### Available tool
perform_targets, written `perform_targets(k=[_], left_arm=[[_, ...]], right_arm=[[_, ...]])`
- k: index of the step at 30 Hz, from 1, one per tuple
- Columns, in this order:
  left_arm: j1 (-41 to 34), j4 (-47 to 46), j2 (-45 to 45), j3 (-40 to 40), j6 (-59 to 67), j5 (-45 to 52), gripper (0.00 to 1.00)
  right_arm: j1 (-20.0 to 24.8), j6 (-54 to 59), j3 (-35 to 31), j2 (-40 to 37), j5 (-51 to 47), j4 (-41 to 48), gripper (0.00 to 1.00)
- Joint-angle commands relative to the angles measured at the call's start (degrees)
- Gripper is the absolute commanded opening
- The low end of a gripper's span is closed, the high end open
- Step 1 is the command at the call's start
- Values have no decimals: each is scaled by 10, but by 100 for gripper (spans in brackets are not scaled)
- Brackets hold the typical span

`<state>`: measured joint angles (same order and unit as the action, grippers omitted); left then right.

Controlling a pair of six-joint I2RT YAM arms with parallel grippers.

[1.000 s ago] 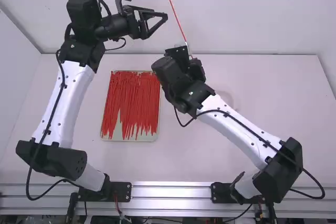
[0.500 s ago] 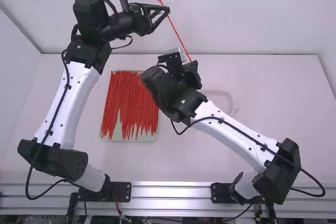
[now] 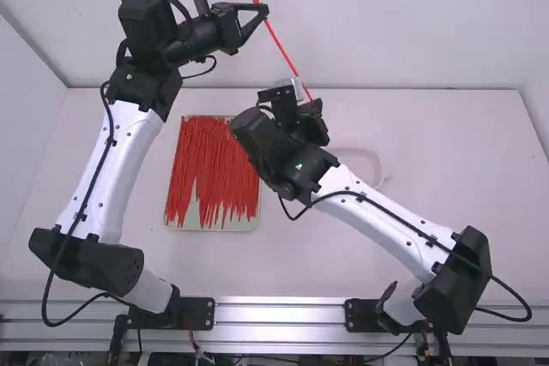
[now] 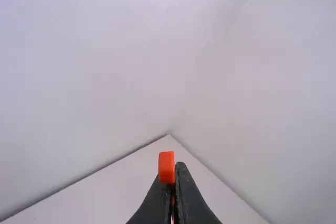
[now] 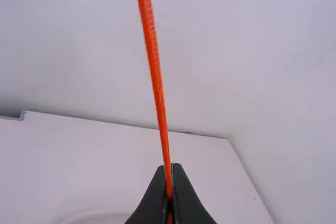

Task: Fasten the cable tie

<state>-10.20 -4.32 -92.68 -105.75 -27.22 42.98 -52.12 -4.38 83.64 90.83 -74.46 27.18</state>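
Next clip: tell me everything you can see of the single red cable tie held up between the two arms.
The cable tie is a thin, straight red-orange strap that looks like plastic, ribbed along one face, with a small blocky head. It is held in the air above the table, tilted, unlooped and unfastened. The left tool pinches it just below the head, higher up; the right tool pinches the strap lower down.

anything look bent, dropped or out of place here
Nothing stands out. The cable tie runs straight between the left jaws, shut on its upper end, and the right jaws, shut lower down. The spare ties lie together on their tray.
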Motion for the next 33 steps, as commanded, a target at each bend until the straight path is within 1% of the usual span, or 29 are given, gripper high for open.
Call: perform_targets(k=[1, 2, 3, 4, 5, 6, 7, 8, 9, 11, 14, 15, 17, 19, 22, 25, 26, 27, 28, 29, 30, 31, 32, 33], left_arm=[[2, 10, -1, -7, 11, -4, 2], [2, 9, -1, -7, 11, -6, 2], [2, 9, -1, -7, 11, -7, 2], [5, 8, -1, -7, 12, -9, 2], [5, 4, -1, -7, 19, -17, 2], [4, 1, -1, -7, 28, -23, 2], [3, -1, -1, -7, 36, -28, 2], [5, -9, -1, -7, 50, -44, 2], [7, -13, -1, -7, 58, -53, 2], [13, -17, -1, -7, 75, -56, 2], [35, -30, -1, -7, 88, -42, 2], [36, -30, -1, -7, 89, -40, 2], [53, -38, -1, -7, 91, -13, 2], [65, -39, -1, -7, 96, 13, 2], [81, -45, -1, -7, 122, 59, 2], [90, -55, -1, -7, 133, 87, 2], [93, -56, -1, -7, 139, 101, 2], [95, -58, -1, -7, 143, 113, 2], [96, -62, -1, -7, 152, 127, 2], [95, -62, -1, -7, 153, 129, 2], [92, -64, -1, -7, 169, 147, 2], [92, -64, -1, -7, 175, 152, 2], [92, -66, -1, -7, 179, 156, 2], [92, -66, -1, -7, 185, 167, 2]], right_arm=[[0, -5, 15, -17, 30, 2, 27], [0, -6, 15, -17, 55, 3, 41], [0, -6, 15, -17, 61, 3, 47], [0, -5, 15, -17, 90, 3, 56], [-1, -1, 15, -17, 118, 3, 62], [-4, -2, 15, -17, 136, 3, 72], [-7, -1, 15, -18, 150, 3, 76], [-15, -1, 15, -20, 177, 3, 92], [-21, -1, 15, -21, 194, 5, 99], [-32, -1, 16, -28, 217, 7, 98], [-70, 33, 16, -60, 268, 4, 98], [-71, 34, 16, -63, 269, 4, 98], [-96, 61, 16, -98, 271, -2, 98], [-102, 75, 16, -123, 273, -7, 98], [-93, 112, 16, -162, 312, -15, 98], [-55, 129, 16, -198, 363, -23, 98], [-36, 128, 16, -207, 384, -25, 98], [-7, 129, 16, -218, 412, -28, 98], [35, 139, 16, -228, 458, -30, 98], [45, 139, 16, -230, 469, -30, 98], [87, 141, 16, -235, 516, -32, 98], [115, 141, 16, -237, 549, -34, 98], [131, 141, 16, -238, 570, -35, 98], [166, 139, 16, -238, 621, -36, 98]])
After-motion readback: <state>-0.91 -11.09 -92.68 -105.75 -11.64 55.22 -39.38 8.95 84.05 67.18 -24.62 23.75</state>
